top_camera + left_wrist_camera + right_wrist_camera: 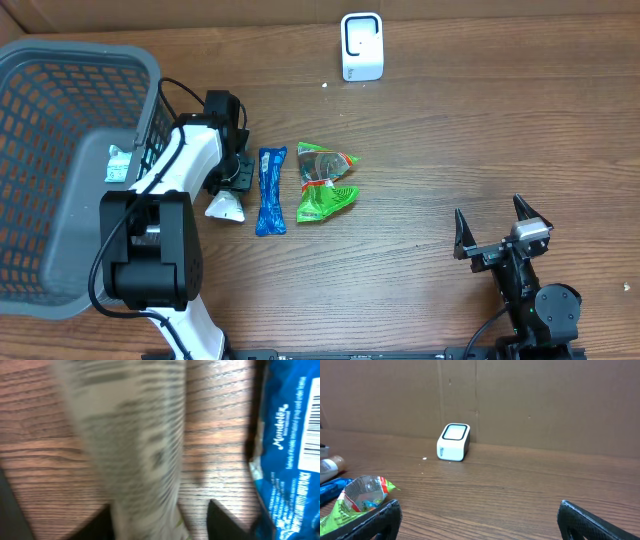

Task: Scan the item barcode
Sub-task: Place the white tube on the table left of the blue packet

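Observation:
A white packet (225,207) with grey print lies on the wooden table, blurred in the left wrist view as a pale strip (130,435). My left gripper (232,182) points down over it. Its jaws stand apart around the packet (160,510), with bare wood showing between the packet and the right finger (220,520). The white barcode scanner (361,46) stands at the far edge of the table and also shows in the right wrist view (454,441). My right gripper (492,232) rests at the front right, wide open and empty (479,520).
A blue packet (270,190) lies just right of the white one (290,460). One green packet sits beside it. A grey mesh basket (60,250) at the left holds a small item (120,163).

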Tool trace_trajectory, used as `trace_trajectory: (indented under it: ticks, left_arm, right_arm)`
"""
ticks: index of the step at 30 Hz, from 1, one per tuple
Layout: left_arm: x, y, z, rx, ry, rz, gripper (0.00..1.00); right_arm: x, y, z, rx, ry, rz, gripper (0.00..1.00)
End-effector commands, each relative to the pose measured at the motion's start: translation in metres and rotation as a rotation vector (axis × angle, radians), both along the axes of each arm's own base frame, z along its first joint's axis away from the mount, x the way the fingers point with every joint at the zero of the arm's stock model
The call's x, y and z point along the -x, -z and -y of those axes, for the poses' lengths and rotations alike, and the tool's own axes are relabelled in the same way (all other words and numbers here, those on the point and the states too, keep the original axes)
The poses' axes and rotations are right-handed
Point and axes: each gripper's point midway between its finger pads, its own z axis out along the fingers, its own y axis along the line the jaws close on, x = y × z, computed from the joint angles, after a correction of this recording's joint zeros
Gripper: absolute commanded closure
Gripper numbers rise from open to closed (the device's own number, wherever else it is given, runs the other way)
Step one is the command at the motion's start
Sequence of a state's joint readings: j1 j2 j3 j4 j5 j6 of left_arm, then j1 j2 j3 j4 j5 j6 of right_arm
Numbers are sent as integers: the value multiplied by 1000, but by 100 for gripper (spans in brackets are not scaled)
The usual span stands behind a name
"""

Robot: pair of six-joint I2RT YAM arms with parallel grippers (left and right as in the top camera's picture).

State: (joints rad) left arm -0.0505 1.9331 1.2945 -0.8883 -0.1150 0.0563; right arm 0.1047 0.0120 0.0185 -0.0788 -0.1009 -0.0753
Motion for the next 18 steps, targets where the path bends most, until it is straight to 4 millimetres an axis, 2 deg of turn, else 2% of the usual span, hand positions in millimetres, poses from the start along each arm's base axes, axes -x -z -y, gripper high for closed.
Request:
trace_trajectory:
  ticks: [1,5,8,9,11,18]
  left_arm:
    - [-2,-3,8,40,9,9,41]
    - [-5,-17,8,39,-13,2,33]
    - [-11,-39,8,38,-14,2,33]
    - [-17,-57,7,38,-33,14,32]
    - [-22,-74,7,42,-62,31,31]
    - [-30,-113,-2,35,-103,65,31]
  right_arm:
    - [0,2,0,0,-1,3,0]
    - [0,2,0,0,-1,3,0]
    - [0,2,0,0,-1,4,0]
    - [0,2,0,0,-1,3,0]
    - [0,2,0,0,-1,4,0]
    - [0,2,0,0,-1,4,0]
